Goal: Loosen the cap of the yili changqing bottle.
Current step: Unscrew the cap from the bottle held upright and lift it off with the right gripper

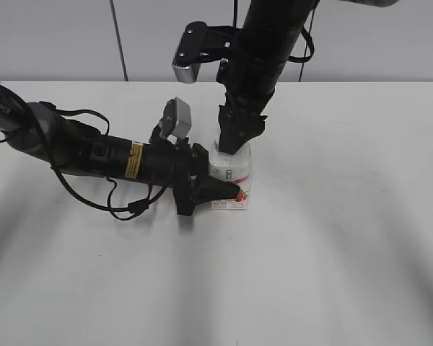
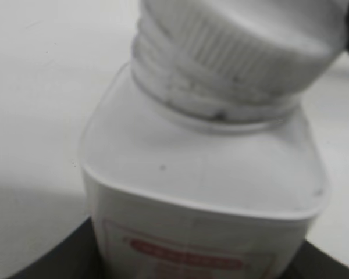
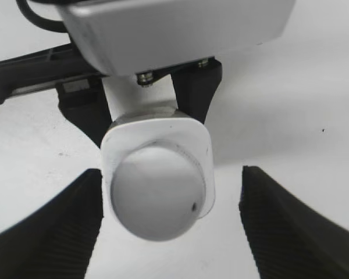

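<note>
At frame centre, our left claw [image 1: 227,192] clamps the bottle [image 1: 234,173]; our right claw [image 3: 174,226], spread wide, should close squarely on the cap [image 3: 157,195].

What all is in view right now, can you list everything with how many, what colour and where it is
yili changqing bottle: one, white with pink-red label, upright on the table near the middle, held low on its body by the left gripper.
cap: one, white, ribbed side, on the bottle's neck, under the right gripper.
table: one, white, under everything.
wall: grey panels, behind the table.
left gripper: one, black, reaching in from the left, shut on the bottle's body.
right gripper: one, black, coming down from above, fingers apart on either side of the cap with gaps showing.
</note>
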